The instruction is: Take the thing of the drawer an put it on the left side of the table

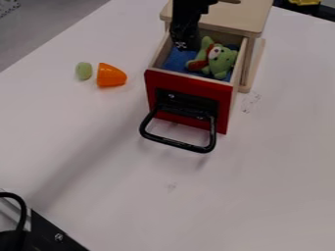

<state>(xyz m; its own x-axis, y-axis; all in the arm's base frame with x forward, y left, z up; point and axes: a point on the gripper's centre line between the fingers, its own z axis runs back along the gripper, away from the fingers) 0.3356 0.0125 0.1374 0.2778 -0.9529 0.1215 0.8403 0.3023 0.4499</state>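
My gripper [186, 43] hangs down into the left rear part of the open drawer [186, 100], which has a red front and a black handle. Beside it on the right, a green stuffed bear [221, 60] with a red patch lies on a blue cloth [178, 61] inside the drawer. How the fingers stand cannot be made out. The table's left side [39, 105] is a pale surface.
An orange plastic piece [110, 76] and a small green oval object [83, 70] lie left of the drawer. The wooden cabinet top [229, 17] stands behind it. Black equipment with a cable [49, 233] occupies the lower left corner.
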